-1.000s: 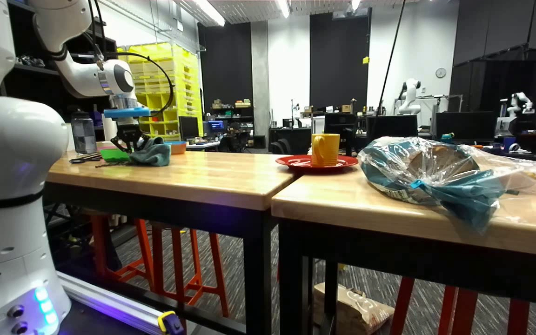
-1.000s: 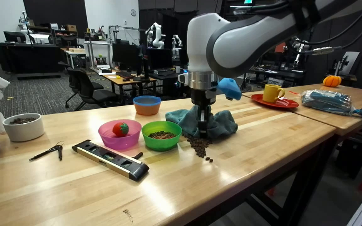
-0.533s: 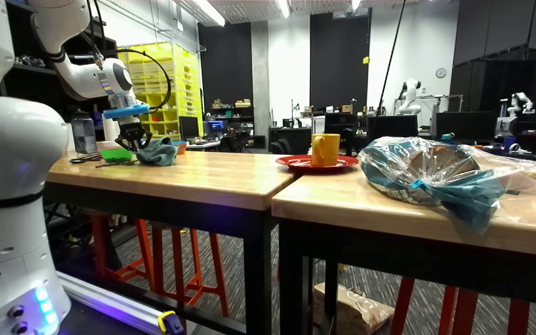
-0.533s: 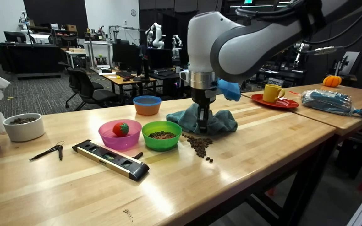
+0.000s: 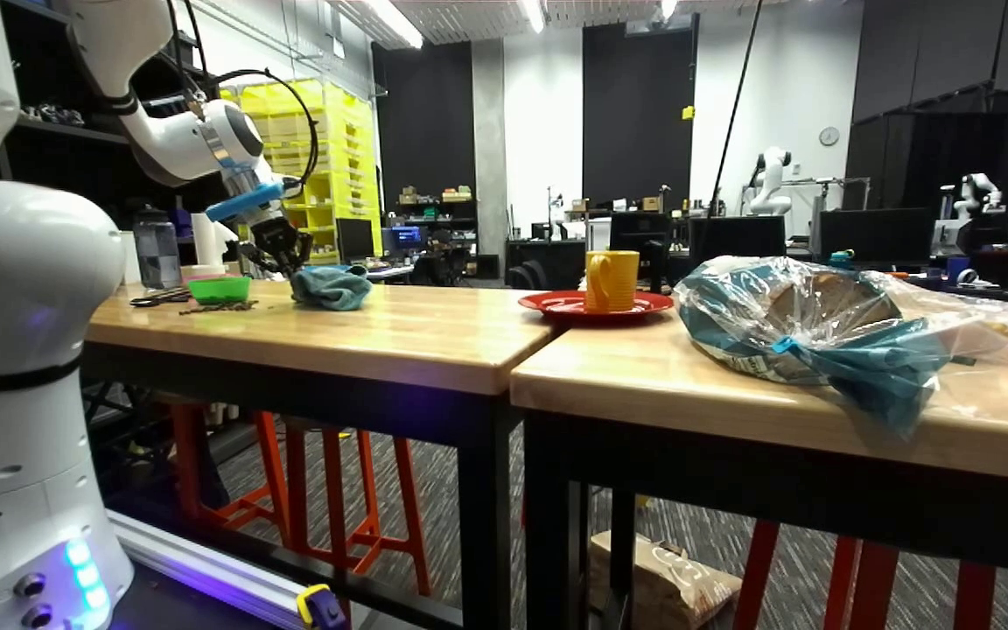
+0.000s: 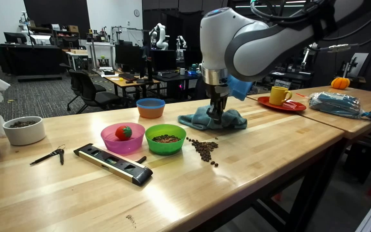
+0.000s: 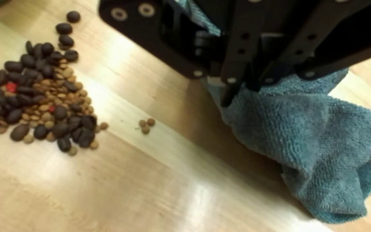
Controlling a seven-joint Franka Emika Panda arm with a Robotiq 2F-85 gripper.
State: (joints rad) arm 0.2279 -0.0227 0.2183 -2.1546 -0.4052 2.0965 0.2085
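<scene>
My gripper (image 6: pixel 217 119) is tilted just above the table, its fingers close together on a crumpled blue-grey cloth (image 6: pixel 235 120). In the wrist view the gripper (image 7: pixel 241 91) comes in from the top, and the cloth (image 7: pixel 333 145) bunches under and beside the fingertips. The fingertips are partly hidden. In an exterior view the gripper (image 5: pixel 288 268) meets the near edge of the cloth (image 5: pixel 338 289). A spilled pile of dark beans and small brown lentils (image 7: pixel 56 96) lies beside the cloth. Three loose lentils (image 7: pixel 145 125) lie between pile and cloth.
Near the pile (image 6: pixel 204 149) stand a green bowl (image 6: pixel 165 147) of beans and a pink bowl (image 6: pixel 122 146) with a strawberry (image 6: pixel 123 132). A spirit level (image 6: pixel 113 162), white bowl (image 6: pixel 24 133) and orange bowl (image 6: pixel 151 111) are around. A yellow mug (image 6: pixel 279 95) sits on a red plate (image 6: pixel 296 106).
My gripper has moved away from the bean pile, risen slightly and tilted. The cloth has slid along with it, away from the pile and green bowl, baring a few loose lentils.
</scene>
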